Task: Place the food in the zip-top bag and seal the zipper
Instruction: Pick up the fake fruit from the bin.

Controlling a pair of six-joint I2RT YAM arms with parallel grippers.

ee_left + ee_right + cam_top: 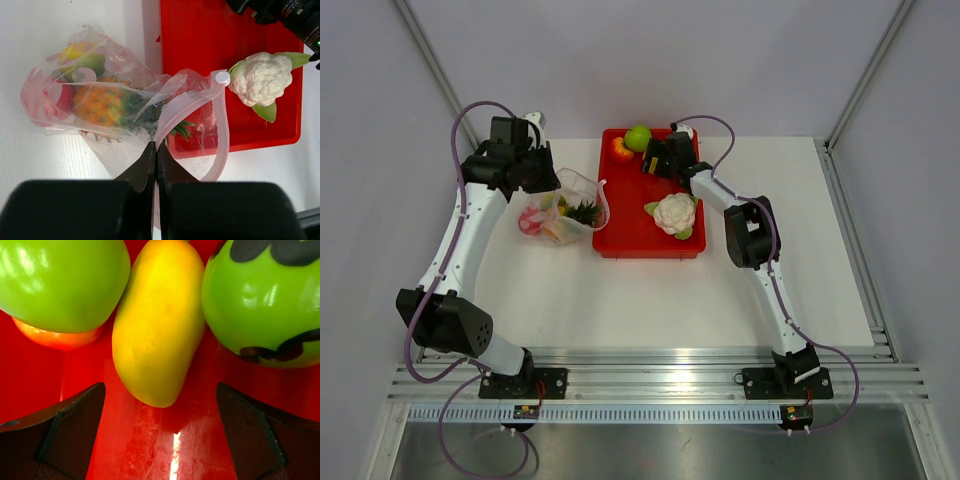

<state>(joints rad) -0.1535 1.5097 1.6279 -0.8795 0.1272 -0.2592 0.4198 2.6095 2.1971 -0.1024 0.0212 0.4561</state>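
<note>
**Top view.** The clear crinkly plastic zip-top bag [565, 212] lies on the white worktop [660, 300] with its mouth reaching the edge of the red rectangular plastic tray [650, 250]. Toy food shows inside the bag. My left end effector [532, 170] is at the bag's far side. The tray holds a white toy cauliflower with green leaves [673, 213] and, at its far end, a green round fruit [638, 137] and an orange-red fruit [621, 148]. My right end effector [655, 158] is just beside those two. A wide stretch of worktop lies between the tray and the arm bases.

**Left wrist.** My left end effector [155, 150] is pressed together, pinching the bag's [115, 100] film. Inside the bag are an orange toy pineapple [97, 105] and red [65, 97], yellow [75, 50] and green [90, 62] pieces. The pink-red zipper [190, 102] loops open over the tray's [200, 40] edge. The cauliflower [260, 77] is near the zipper's white slider [222, 77].

**Right wrist.** My right end effector [160, 390] is spread wide and holds nothing. It sits low over the tray floor [150, 450]. A yellow mango-shaped fruit [157, 325] lies between two green fruits [60, 280] [265, 300], and the orange-red fruit [50, 337] is under one of them.
</note>
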